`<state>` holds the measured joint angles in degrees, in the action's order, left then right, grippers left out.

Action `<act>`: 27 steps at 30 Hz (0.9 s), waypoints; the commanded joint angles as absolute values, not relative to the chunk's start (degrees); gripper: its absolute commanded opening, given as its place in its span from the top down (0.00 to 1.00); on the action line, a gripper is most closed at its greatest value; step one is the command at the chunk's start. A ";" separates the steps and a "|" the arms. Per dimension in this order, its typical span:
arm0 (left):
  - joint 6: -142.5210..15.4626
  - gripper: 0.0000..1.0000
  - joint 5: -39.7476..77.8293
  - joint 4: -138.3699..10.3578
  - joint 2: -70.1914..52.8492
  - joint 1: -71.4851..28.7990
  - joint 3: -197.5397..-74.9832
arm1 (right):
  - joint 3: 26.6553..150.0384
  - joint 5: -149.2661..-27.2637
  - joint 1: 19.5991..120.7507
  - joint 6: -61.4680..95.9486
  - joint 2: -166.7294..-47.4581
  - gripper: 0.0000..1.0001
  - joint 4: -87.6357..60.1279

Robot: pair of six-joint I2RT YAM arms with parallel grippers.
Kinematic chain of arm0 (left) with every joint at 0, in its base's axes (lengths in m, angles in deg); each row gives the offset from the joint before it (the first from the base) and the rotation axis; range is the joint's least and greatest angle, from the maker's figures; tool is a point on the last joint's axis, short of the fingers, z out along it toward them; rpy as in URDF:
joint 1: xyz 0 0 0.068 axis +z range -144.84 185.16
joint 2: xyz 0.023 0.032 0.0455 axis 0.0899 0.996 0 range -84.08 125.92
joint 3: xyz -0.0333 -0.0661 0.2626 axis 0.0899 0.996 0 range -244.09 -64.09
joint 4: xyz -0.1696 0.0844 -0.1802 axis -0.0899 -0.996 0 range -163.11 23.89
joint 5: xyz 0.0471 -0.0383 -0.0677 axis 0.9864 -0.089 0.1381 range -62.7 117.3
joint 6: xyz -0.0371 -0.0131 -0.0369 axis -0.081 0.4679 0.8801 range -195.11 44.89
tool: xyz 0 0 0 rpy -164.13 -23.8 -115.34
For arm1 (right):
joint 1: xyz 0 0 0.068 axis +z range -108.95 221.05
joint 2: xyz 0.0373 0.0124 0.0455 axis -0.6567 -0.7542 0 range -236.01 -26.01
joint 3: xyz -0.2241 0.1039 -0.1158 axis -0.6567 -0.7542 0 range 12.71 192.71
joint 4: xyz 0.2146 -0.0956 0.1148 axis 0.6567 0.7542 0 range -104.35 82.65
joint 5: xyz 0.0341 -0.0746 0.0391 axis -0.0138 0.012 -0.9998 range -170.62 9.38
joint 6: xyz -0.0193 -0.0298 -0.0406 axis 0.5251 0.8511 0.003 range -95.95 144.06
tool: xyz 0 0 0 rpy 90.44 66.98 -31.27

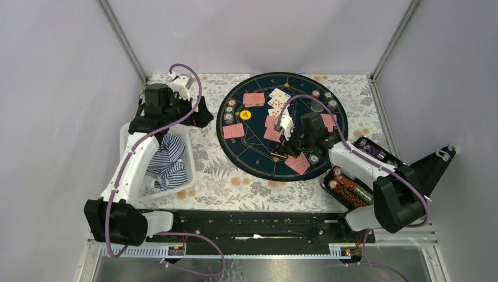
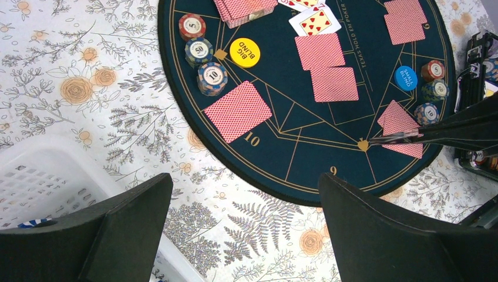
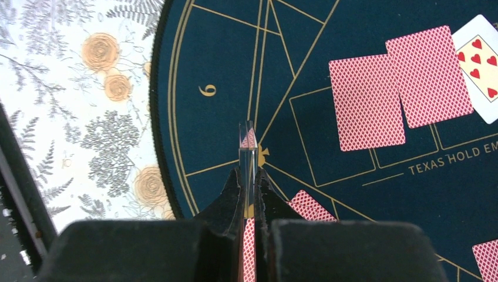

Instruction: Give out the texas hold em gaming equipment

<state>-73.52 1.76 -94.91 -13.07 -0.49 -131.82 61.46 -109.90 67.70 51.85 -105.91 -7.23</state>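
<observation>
Floral tabletop (image 1: 223, 182) with round dark mat (image 1: 258, 158) | left gripper (image 2: 245, 176) wide open, empty, above tabletop beside mat | right gripper (image 3: 249, 176) clamped on thin clear plate (image 3: 247, 147), edge-on over mat | red-backed cards (image 2: 238, 110), chip stacks (image 2: 212, 77) on mat

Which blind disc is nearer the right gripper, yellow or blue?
The blue round SMALL BLIND disc, close to the right gripper; the yellow round BIG BLIND disc lies much farther off.
</observation>
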 commanded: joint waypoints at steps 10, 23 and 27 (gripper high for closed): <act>-73.11 0.01 0.41 -92.17 -13.76 0.11 -131.39 | 55.60 -104.80 68.29 52.21 -110.74 1.00 -24.20; -73.07 0.01 0.62 -91.86 -14.46 0.40 -130.77 | 57.92 -104.74 68.26 53.10 -114.65 0.88 -21.09; -72.98 0.01 0.55 -91.78 -14.47 0.46 -130.72 | 58.37 -104.03 68.29 53.75 -115.02 0.81 -19.50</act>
<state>-73.50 1.76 -94.67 -13.07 -0.01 -131.01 56.33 -105.09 67.72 52.33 -114.13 -20.55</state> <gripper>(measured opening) 0.988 0.157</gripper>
